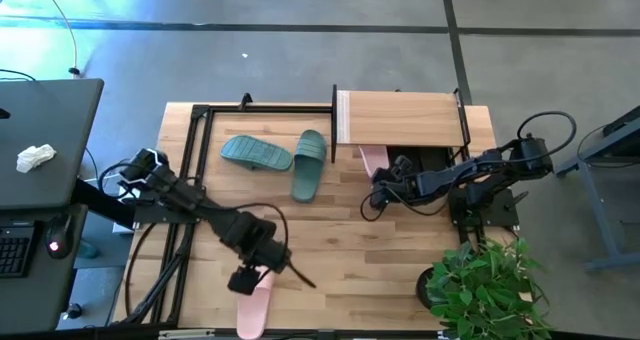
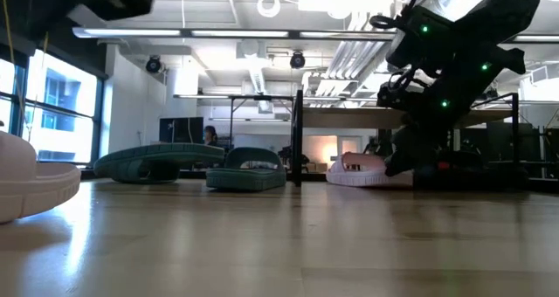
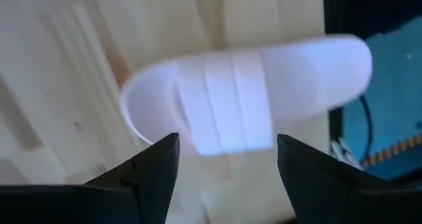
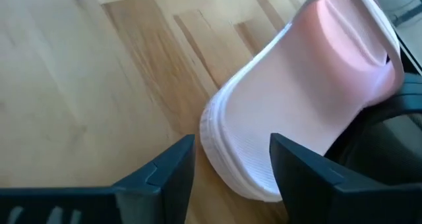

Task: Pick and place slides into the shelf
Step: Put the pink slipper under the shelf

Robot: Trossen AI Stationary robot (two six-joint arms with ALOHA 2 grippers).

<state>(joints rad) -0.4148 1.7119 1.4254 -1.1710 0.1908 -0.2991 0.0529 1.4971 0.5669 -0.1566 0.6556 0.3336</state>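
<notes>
The worktop (image 1: 380,250) is a pale wooden slab, and the shelf (image 1: 400,118) stands at its far edge on the right arm's side, its light top board seen from above. A bare black metal frame (image 1: 200,115) runs along the far-left part and down the left side. Two teal-green slides (image 1: 257,153) lie just left of the shelf, one with its long axis across the worktop, the other (image 1: 309,164) running front to back.

One pale pink slide (image 4: 310,85) lies partly under the shelf's near edge, its long axis running front to back. The right hand (image 1: 378,194) sits just in front of it with its fingers spread and nothing between them; the slide's end shows just beyond the fingertips in the right wrist view. By my reading this slide is set down but perhaps not fully in.

The second pale pink slide (image 1: 253,305) lies at the near edge, long axis front to back. The left hand (image 1: 245,278) hovers right over it, fingers open and empty, so that arm is the nearer one. Between this slide and the shelf the teal pair and the right arm lie close to the path; black slides can be made out under the shelf
</notes>
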